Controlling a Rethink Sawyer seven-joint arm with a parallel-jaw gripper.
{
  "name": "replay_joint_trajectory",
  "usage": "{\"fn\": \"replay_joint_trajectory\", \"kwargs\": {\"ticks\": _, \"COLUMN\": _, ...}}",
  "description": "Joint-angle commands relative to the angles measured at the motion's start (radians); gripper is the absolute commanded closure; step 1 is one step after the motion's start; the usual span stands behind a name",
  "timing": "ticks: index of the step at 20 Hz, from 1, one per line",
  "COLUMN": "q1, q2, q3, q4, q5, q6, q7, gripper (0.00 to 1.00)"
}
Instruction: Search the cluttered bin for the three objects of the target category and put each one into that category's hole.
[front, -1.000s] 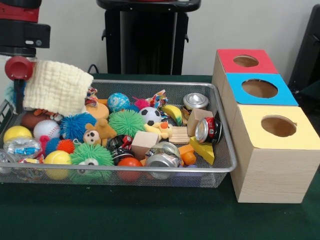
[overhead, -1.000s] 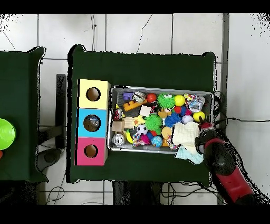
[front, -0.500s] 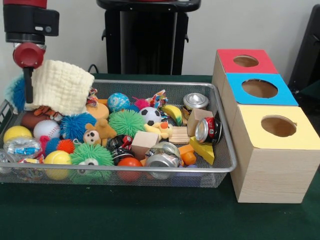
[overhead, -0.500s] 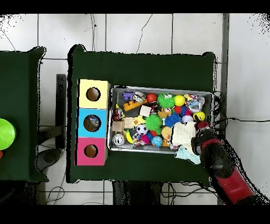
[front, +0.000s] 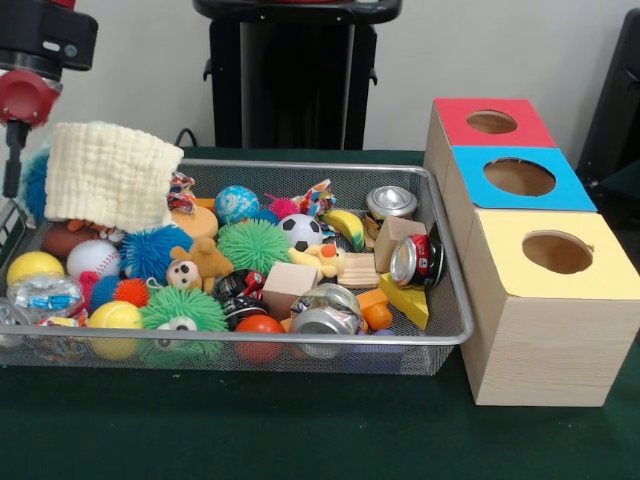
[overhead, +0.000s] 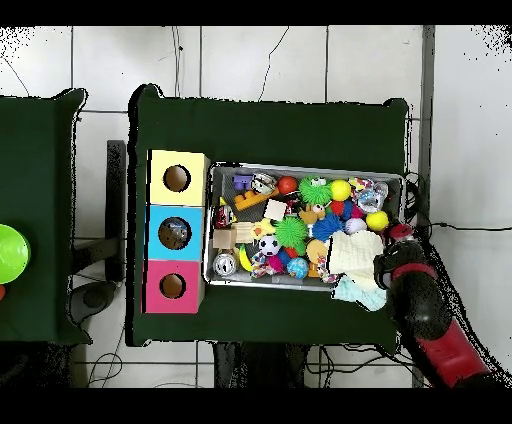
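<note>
The wire mesh bin is full of toys, balls and cans. A clear bottle with a blue label lies at its front left, with another clear bottle just in front of it. They show at the bin's corner in the overhead view. I cannot make out a third bottle. The blue-topped box's hole is between the red and yellow boxes, and it shows in the overhead view. My gripper hangs at the bin's far left corner, beside a cream cloth. Its grip is hidden.
The cream cloth drapes over the bin's far left rim and hides what lies under it. Metal cans and spiky balls fill the middle. The red-topped box and the yellow-topped box flank the blue one. My arm reaches in from outside the bin.
My gripper has risen and shifted left in the front view, away from the cloth's front. The cloth has stayed draped over the bin's corner, shifted a little to the left.
</note>
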Motion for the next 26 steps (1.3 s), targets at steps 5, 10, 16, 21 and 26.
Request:
{"fn": "replay_joint_trajectory", "kwargs": {"ticks": 5, "q1": -0.051, "q2": 0.072, "q3": 0.118, "q4": -0.045, "q5": -0.114, "q6": -0.176, "q7": 0.274, "gripper": 0.0}}
{"fn": "replay_joint_trajectory", "kwargs": {"ticks": 10, "q1": -0.044, "q2": 0.047, "q3": 0.134, "q4": -0.013, "q5": -0.063, "q6": -0.132, "q7": 0.287, "gripper": 0.0}}
{"fn": "replay_joint_trajectory", "kwargs": {"ticks": 16, "q1": -0.023, "q2": 0.115, "q3": 0.167, "q4": -0.017, "q5": -0.057, "q6": -0.165, "q7": 0.314, "gripper": 0.0}}
{"fn": "replay_joint_trajectory", "kwargs": {"ticks": 21, "q1": 0.016, "q2": 0.134, "q3": 0.173, "q4": -0.007, "q5": -0.009, "q6": -0.166, "q7": 0.334, "gripper": 0.0}}
{"fn": "replay_joint_trajectory", "kwargs": {"ticks": 26, "q1": 0.045, "q2": 0.155, "q3": 0.162, "q4": -0.01, "q5": 0.015, "q6": -0.185, "q7": 0.349, "gripper": 0.0}}
